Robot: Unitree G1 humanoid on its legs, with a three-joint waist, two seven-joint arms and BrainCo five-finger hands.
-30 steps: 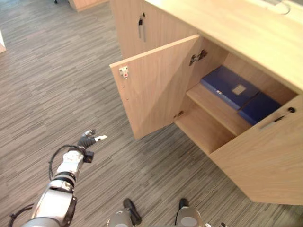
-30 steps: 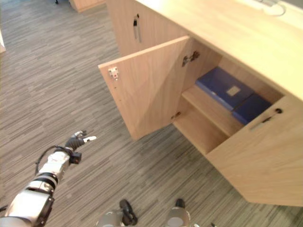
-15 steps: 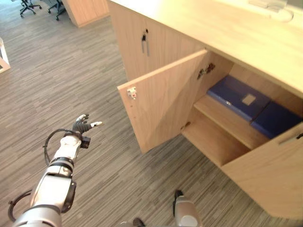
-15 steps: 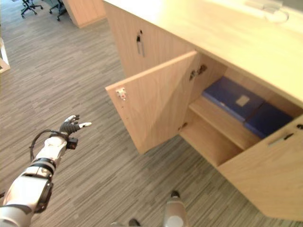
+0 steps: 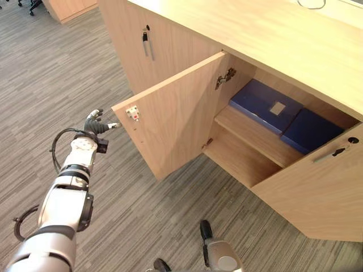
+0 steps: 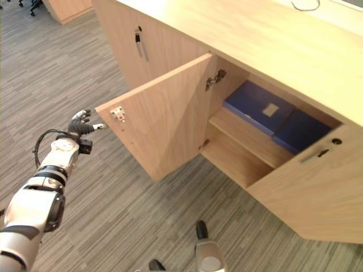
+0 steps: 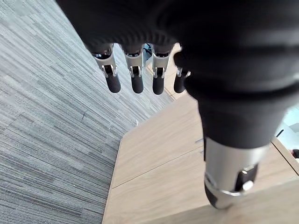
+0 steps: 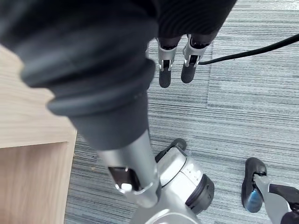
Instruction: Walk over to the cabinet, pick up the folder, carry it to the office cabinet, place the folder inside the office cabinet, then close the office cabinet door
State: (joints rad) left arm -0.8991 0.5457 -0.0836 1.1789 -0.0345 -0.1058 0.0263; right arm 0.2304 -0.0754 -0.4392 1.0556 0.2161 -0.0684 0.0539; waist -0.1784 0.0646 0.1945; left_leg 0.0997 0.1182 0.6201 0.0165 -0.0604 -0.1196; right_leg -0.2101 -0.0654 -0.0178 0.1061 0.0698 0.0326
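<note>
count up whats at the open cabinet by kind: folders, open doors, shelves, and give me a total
blue folders: 2
open cabinet door: 1
shelf: 1
total: 4

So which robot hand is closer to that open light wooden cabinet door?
Left. The left robot hand hovers right by the free edge of the open light wooden cabinet door. The right robot hand hangs low over the grey carpet, farther off.
</note>
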